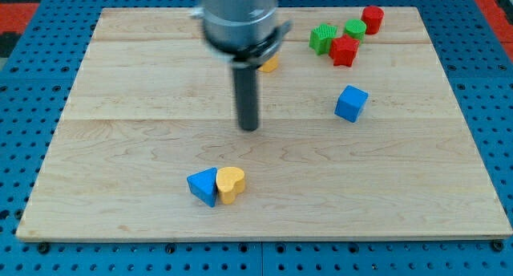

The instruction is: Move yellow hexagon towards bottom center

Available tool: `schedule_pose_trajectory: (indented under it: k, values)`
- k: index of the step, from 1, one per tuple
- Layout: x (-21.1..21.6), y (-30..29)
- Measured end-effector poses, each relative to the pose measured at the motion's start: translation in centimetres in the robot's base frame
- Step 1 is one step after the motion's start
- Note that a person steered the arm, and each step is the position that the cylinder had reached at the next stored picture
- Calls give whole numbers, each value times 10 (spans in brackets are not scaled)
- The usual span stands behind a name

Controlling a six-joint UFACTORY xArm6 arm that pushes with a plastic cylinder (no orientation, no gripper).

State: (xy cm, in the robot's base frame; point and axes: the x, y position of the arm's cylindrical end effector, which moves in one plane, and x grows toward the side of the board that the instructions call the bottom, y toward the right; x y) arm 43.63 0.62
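Jaws: none on this arm; it ends in a plain rod holding nothing.
My tip (249, 127): on the counter (120, 148), centre.
Yellow hexagon (270, 64): far side, just behind the rod, mostly hidden; shape unclear.
Blue triangle (203, 185) and yellow heart (231, 184): touching, near side, left of centre.
Blue cube (351, 103): right.
Red and green blocks (345, 37): clustered far right.
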Motion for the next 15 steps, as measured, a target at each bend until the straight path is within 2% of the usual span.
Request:
schedule_pose_trajectory:
  k: [2,4,5,6,8,9,10,12,14,15]
  values:
    - [-94,4]
    - [-131,41]
    - [-155,6]
    - [-130,-56]
    - [-192,-13]
    - [-197,-54]
    - [-149,-109]
    - [-113,-159]
    - [-31,-168]
    - [-29,-205]
